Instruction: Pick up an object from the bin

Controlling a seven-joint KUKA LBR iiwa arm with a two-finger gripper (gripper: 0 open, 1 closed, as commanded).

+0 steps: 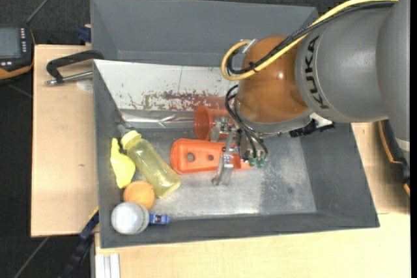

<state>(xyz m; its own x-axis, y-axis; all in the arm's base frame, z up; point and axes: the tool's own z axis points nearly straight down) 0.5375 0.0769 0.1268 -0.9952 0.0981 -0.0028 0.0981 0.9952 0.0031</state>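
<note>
KUKA printed on grey arm [345,68]. Poised with gripper [227,166] low over orange holed block [193,156] at middle of bin [326,195]; grip unreadable. Reddish specks [172,99] on far wall.

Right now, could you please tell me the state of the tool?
Tool: cannot be told; it is down at the right end of the orange holed block.

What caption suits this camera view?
Hand over one end of the orange holed block in the bin; yellowish bottle at left.
</note>
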